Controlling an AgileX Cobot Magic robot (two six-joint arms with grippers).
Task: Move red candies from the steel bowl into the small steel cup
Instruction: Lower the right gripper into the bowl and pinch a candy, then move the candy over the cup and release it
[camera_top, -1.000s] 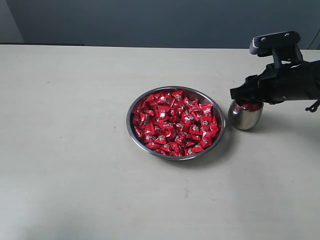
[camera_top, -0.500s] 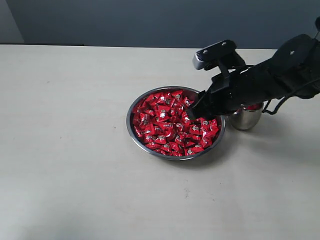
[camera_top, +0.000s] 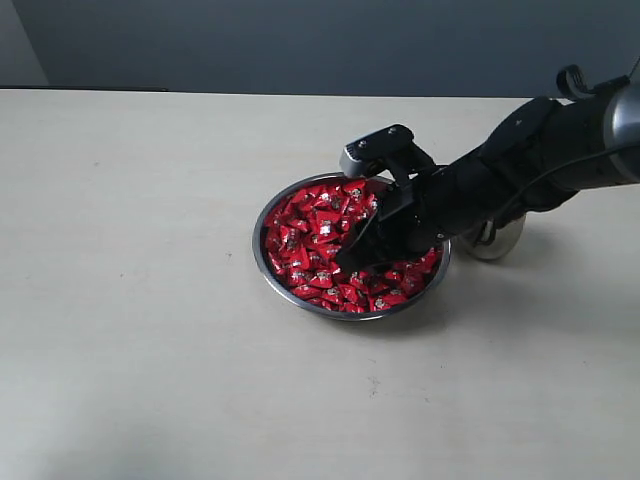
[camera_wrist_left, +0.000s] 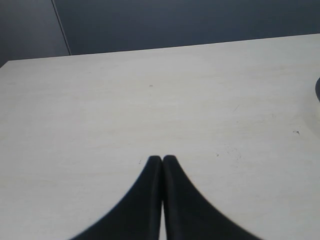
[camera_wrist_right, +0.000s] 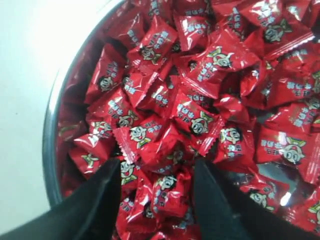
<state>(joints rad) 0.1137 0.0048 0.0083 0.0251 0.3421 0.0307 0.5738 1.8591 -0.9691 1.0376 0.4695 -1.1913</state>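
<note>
Exterior and wrist views of the pick-up stage. My right fingers are lowered into the steel bowl, which sits near the middle of the worktop. The arm reaches in from the right, over the bowl's far rim. The fingers stand apart, with the tips down among the red candies. The right wrist view shows one or two wrapped candies lying in the gap between the tips, and nothing is clamped. I judge the gap to be set wide for this reason, since the sweets lie heaped and overlapping and a narrow opening would ride over them. The tips are near the middle of the bowl, where the candies lie heaped, so a close here could push candies sideways instead of catching one.

The small steel cup stands just beside the bowl on its right, largely hidden behind my forearm (its contents cannot be seen from here). Its nearness keeps the carry short.

My left fingers are pressed together and hold nothing. They hang over bare worktop, well apart from the work, apparently parked clear of the right arm's path.
</note>
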